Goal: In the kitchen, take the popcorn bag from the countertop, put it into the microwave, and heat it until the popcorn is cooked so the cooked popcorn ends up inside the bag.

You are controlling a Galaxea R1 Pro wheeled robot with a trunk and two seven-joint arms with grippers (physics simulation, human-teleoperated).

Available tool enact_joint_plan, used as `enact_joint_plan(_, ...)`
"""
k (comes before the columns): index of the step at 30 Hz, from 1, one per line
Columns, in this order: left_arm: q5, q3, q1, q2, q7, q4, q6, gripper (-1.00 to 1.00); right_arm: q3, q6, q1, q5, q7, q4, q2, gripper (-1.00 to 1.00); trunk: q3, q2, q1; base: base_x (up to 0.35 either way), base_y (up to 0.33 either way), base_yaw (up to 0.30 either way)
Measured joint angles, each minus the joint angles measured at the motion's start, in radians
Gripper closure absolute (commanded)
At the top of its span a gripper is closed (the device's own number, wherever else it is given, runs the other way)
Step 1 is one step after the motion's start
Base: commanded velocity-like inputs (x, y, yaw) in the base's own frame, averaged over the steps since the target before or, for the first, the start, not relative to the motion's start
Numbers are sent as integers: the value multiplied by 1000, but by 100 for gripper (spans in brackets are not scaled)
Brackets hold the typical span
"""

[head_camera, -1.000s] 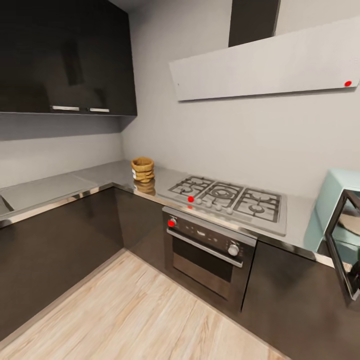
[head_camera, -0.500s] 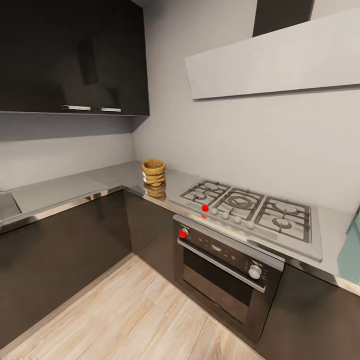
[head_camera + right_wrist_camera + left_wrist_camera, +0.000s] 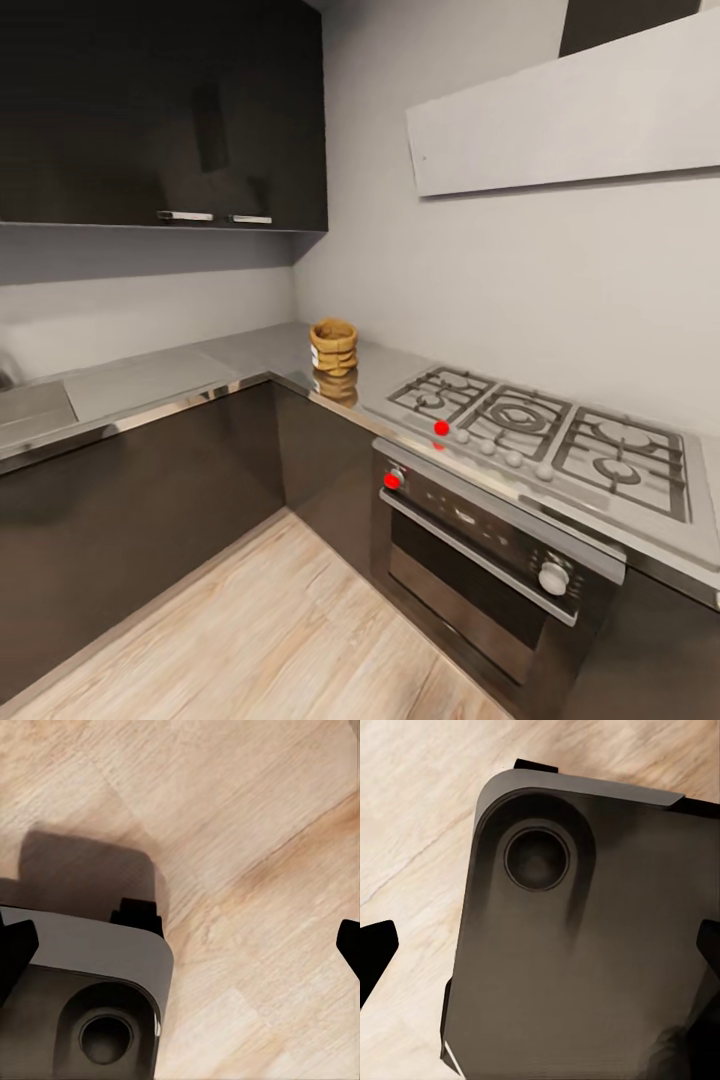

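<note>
The view has swung left and the microwave has gone from sight; the popcorn bag (image 3: pixel 334 346) sits unmoved on the countertop (image 3: pixel 150 385), far ahead of both pincers. Left gripper (image 3: pixel 540 952) and right gripper (image 3: pixel 180 945) hang spread apart, empty, over the robot's base (image 3: pixel 585 960).

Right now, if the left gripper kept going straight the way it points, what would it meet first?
Probably the robot's own dark base, which lies ahead between the left gripper fingers, with wooden floor beyond it. Depth is unclear.

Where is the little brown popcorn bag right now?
In the head view, the popcorn bag stands upright on the grey countertop, near its inner corner by the wall, left of the gas hob and below the dark upper cabinets.
</note>
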Motion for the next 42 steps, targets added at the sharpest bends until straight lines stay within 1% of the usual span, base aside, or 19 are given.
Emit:
enact_joint_plan(18, 0, 0, 0, 1, -2, 0, 0, -100, 0, 1, 0, 0, 0, 0, 1, -100, 0, 0, 0, 175, 4, 0)
enact_joint_plan(42, 0, 0, 0, 1, -1, 0, 0, -100, 0, 3, 0, 0, 2, 0, 1, -100, 0, 0, 0, 268, 115, 0)
